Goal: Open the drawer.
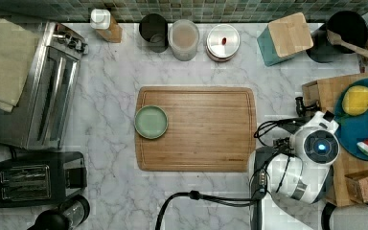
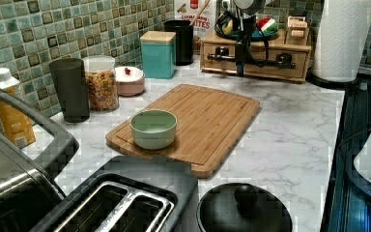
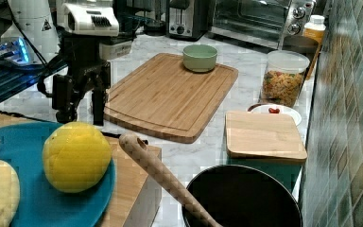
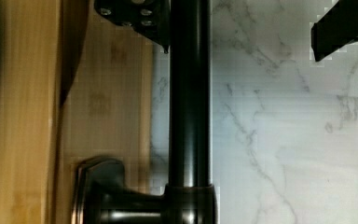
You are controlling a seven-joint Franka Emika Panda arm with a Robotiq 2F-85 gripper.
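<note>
The arm [image 1: 297, 167] reaches over the marble bench's end near the top view's right edge, its wrist bent so the claw [image 3: 81, 101] points straight down in front of a small wooden cabinet. In the right view the two black fingers [image 3: 99, 105] hang apart, with a clear gap between them, and in the wrist view one finger sits just beside the handle [image 4: 189, 107] while the other is well off over bare marble, so the claw stands wide and grips nothing. The black bar handle lies between the fingers, not touched on either side as far as the wrist view shows.

The drawer [image 2: 253, 60] is in the front of that cabinet, at the far corner of the bench in the left view, beside a white paper-towel roll [image 2: 340, 38]. Its front sits flush with the cabinet, so it is closed. A blue plate [image 3: 33, 198] of toy fruit rests on the cabinet's top.

A bamboo cutting board [image 1: 206, 129] lies in the middle of the bench, with a green bowl [image 1: 151, 121] on its edge toward the top view's left.
</note>
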